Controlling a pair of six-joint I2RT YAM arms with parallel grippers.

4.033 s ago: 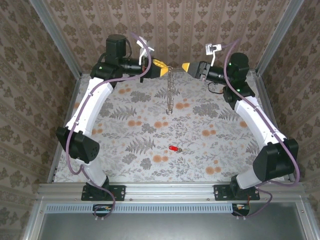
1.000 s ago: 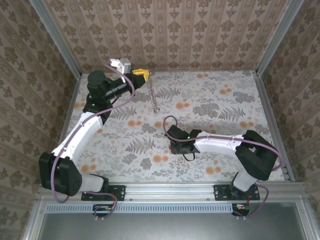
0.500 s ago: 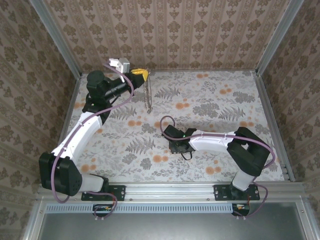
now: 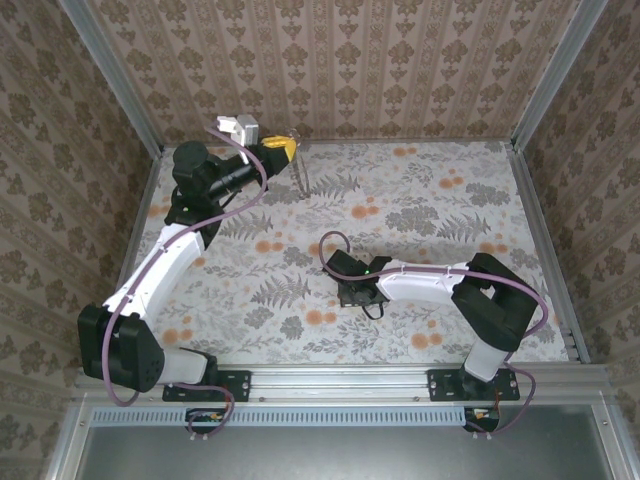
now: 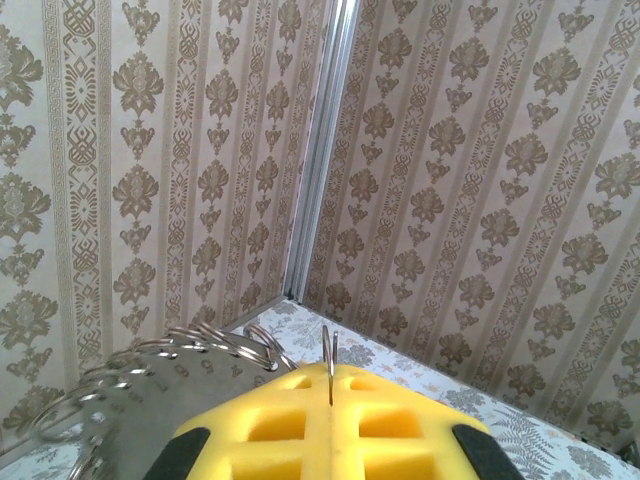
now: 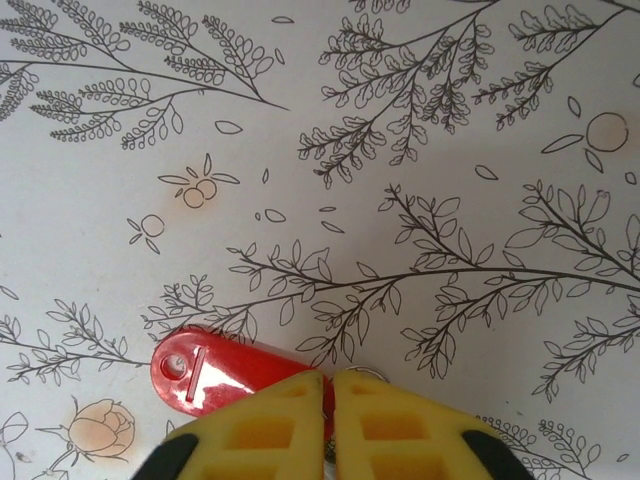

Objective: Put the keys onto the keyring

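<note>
- Keys [image 6: 215, 375]: red tag flat on floral table [image 6: 450, 150], front-centre; R gripper [image 6: 327, 400] pinched tight on its end.
- Keyring [image 5: 329, 352]: clamped in L gripper [image 5: 330, 378], up high at back-left corner, ring-edged grey disc dangling.

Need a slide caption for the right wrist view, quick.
Right gripper, jaws shut on the red key lying on the floral tablecloth.

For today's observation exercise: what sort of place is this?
Likely a lab robot cell: left arm and right arm bolted to an aluminium rail, wallpapered walls in metal framing, a flower-print table.
</note>
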